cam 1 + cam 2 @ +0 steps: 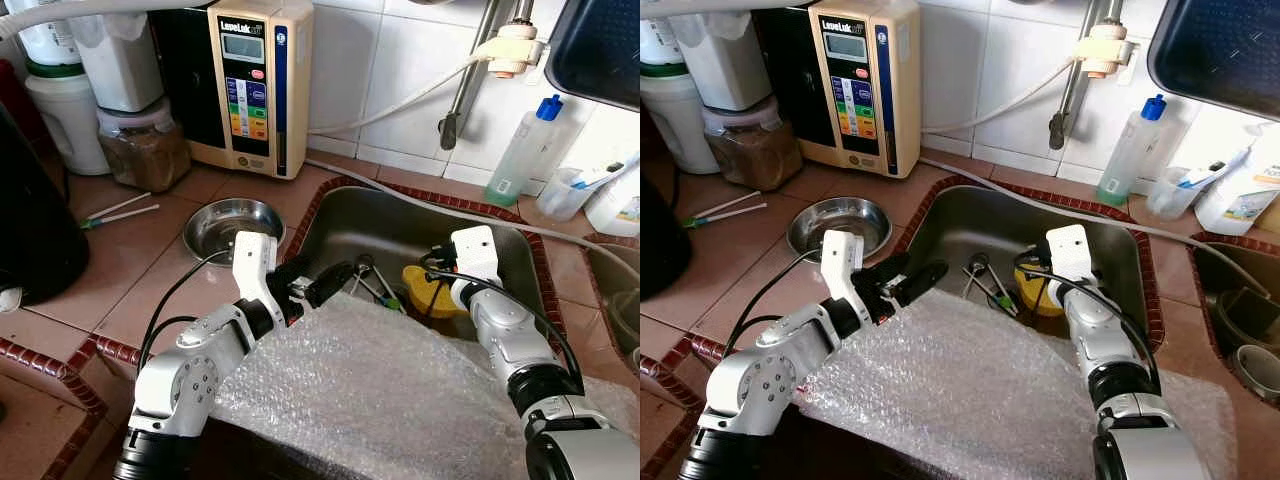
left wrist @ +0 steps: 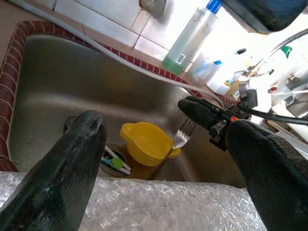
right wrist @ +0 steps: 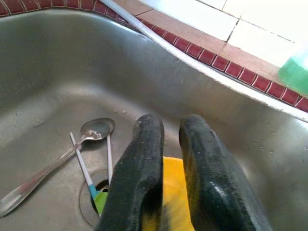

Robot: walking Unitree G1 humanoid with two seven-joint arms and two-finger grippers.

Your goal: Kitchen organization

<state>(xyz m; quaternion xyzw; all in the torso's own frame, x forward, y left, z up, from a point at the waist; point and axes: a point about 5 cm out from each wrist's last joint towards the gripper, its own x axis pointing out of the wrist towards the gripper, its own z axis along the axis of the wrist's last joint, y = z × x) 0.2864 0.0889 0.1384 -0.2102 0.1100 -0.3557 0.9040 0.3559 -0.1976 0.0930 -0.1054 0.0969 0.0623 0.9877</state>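
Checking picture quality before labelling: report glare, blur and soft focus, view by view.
Left wrist view: the far counter behind the green bottle is blown out white; the near left pincer fingers look soft. Right wrist view: the yellow cup and close fingers are blurred. Eye views: sharp, evenly lit, mild glare on the wall tiles.

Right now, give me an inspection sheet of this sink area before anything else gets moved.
Surface: tiled counter; bubble wrap over the sink's front edge.
Job's things: sink holds a yellow cup, a spoon and a fork.
Clutter: steel bowl, chopsticks, green bottle, water unit.
Grippers: left gripper open, above the wrap's edge; right gripper in the sink, apparently shut on the fork.
Cables: black cable on the left arm; white hose across the sink's back.
Surroundings: white tiled wall.
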